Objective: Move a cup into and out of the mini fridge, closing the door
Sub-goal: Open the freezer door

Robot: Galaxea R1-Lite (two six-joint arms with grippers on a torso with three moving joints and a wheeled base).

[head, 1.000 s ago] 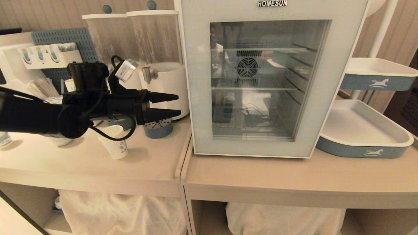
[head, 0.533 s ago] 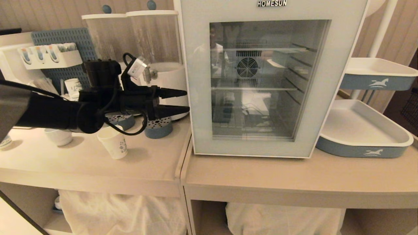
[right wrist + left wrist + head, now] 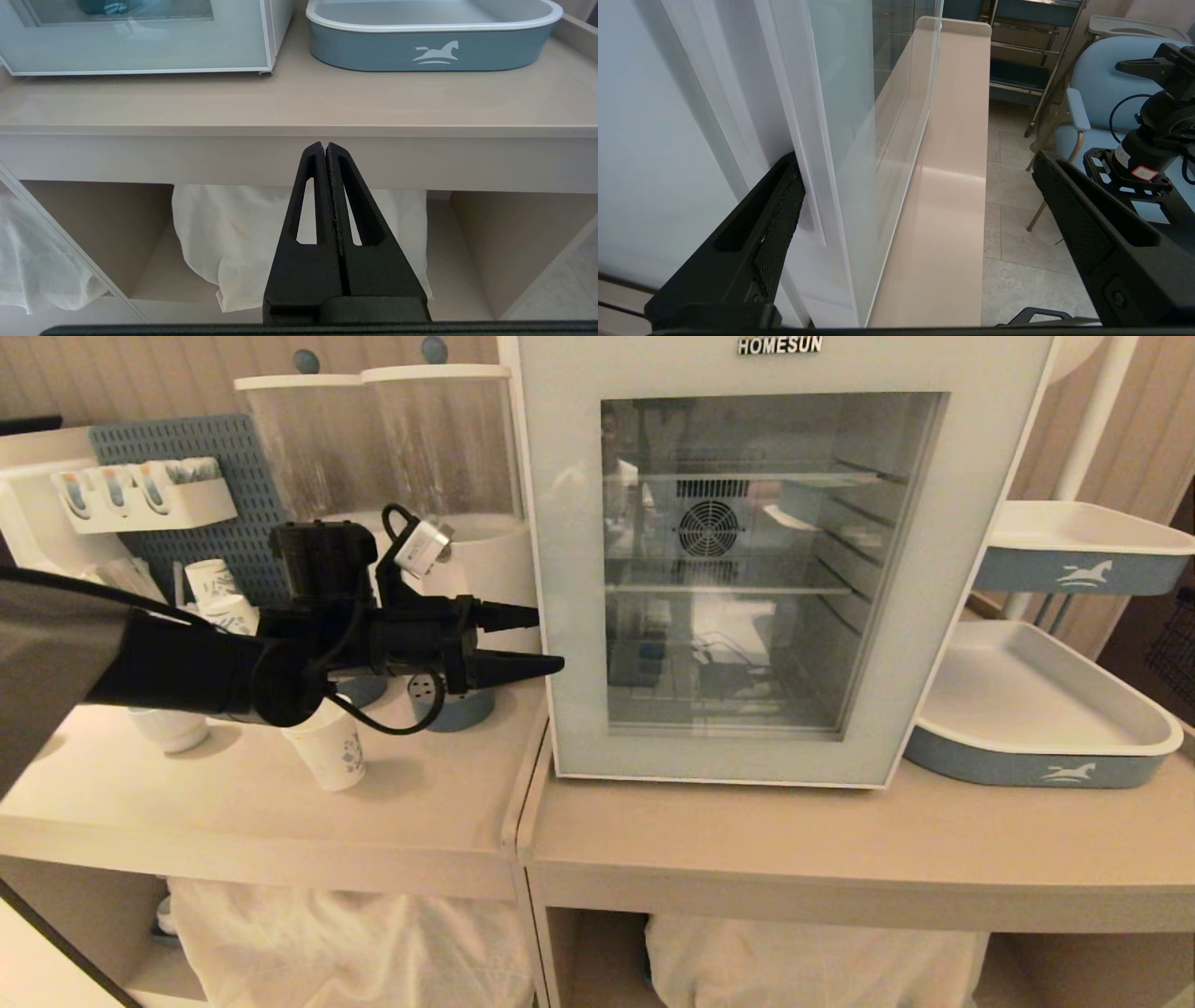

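Here, at the far left of the head view, a pegboard (image 3: pixel 215 476) stands against the wall with a white holder (image 3: pixel 140 499) hung on it, and a squat white mug (image 3: pixel 168 728) sits on the left counter (image 3: pixel 233 821). Near it stands a paper cup with blue drawings (image 3: pixel 329 753), partly behind the left arm. The cup the task names cannot be picked out for certain; more cups show behind the arm near the pegboard, too hidden to tell apart.

The left gripper (image 3: pixel 537 640) reaches level across the counter, its jaws spread wide and holding nothing. Its tips sit at the left edge of the door (image 3: pixel 569 569); in the left wrist view one finger (image 3: pixel 777 242) lies beside the door's side edge, by the handle slot, while the other stands well out in front of the glass. Whether it touches yet is unclear.

The mini fridge (image 3: pixel 780 560) stands shut, its wire shelves and rear fan visible through the glass, with no cup seen inside. To its right lie two white and blue trays (image 3: pixel 1046 747).

The right gripper (image 3: pixel 326 154) hangs below the counter edge, fingers pressed together and empty.

So the task looks barely begun: the door remains to be opened, and the cup must go in, come out, and the door be closed.
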